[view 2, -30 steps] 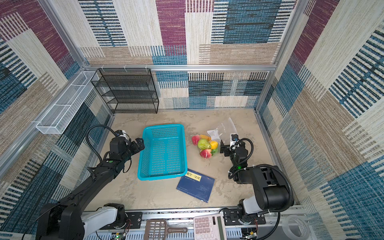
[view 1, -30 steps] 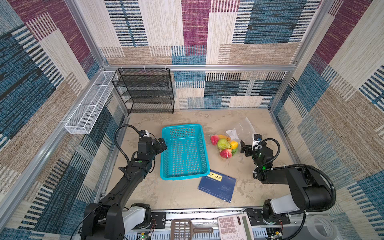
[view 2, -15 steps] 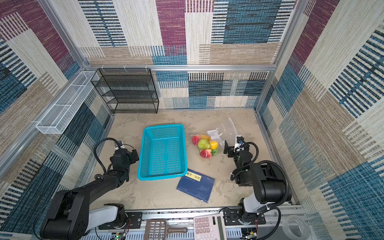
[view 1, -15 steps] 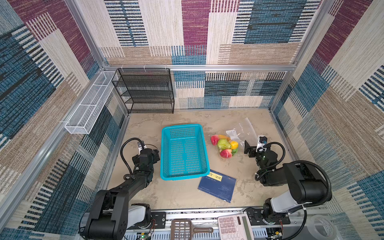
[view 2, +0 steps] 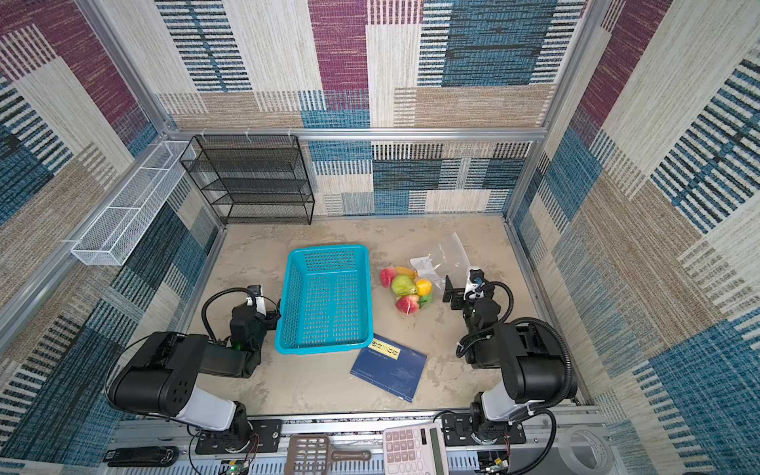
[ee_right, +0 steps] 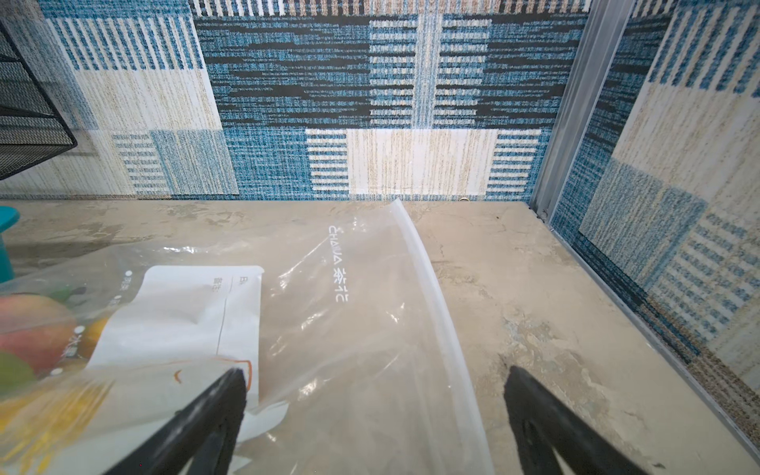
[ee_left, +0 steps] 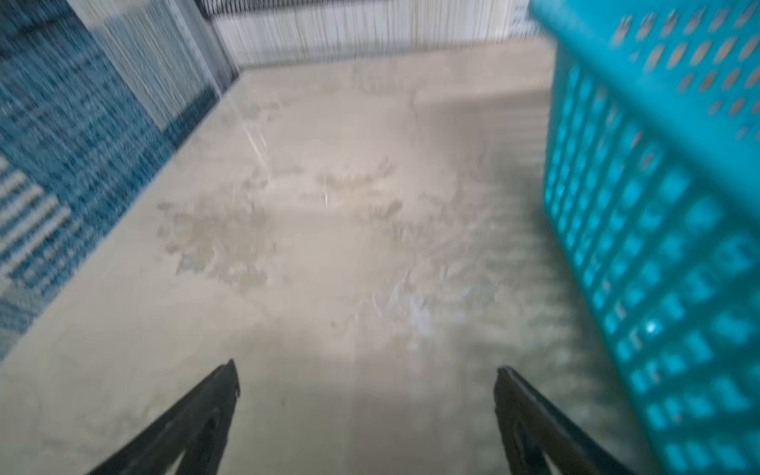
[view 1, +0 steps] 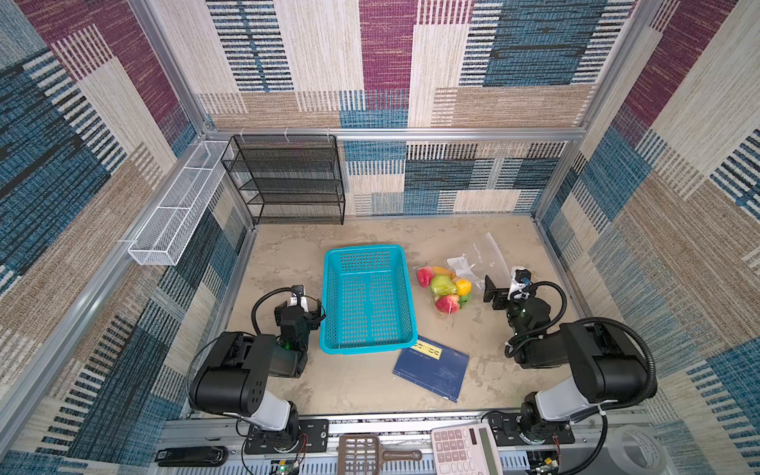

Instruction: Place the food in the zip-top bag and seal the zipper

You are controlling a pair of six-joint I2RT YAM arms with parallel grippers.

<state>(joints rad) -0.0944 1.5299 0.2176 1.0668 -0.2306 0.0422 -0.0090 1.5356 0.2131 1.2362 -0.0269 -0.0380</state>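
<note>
The food [view 1: 445,288], red, green, yellow and orange toy fruit, sits bunched inside one end of the zip-top bag [view 1: 477,257]. Its weight pins that end to the table just beside my right gripper [view 1: 493,293], I judge, which would be why the mouth end lies flat and empty out ahead of my fingers. My right fingers are spread wide with nothing in them. From the right wrist, the zipper [ee_right: 436,288] runs as one pale strip away from the gap between them, and the white label patch [ee_right: 185,320] lies near one fingertip. I cannot tell there whether the strip is pressed shut, and I see no slider tab. Both top views give what that close look cannot: the whole bag, the fruit heap, and the teal basket [view 1: 366,300] standing between my two arms. My left gripper [ee_left: 366,368] is also spread and empty, low over bare table with the basket wall close beside one finger and the bag well apart beyond it. That wrist view is blurred and shows nothing of the bag, so I judge that arm has no part in this step.
</note>
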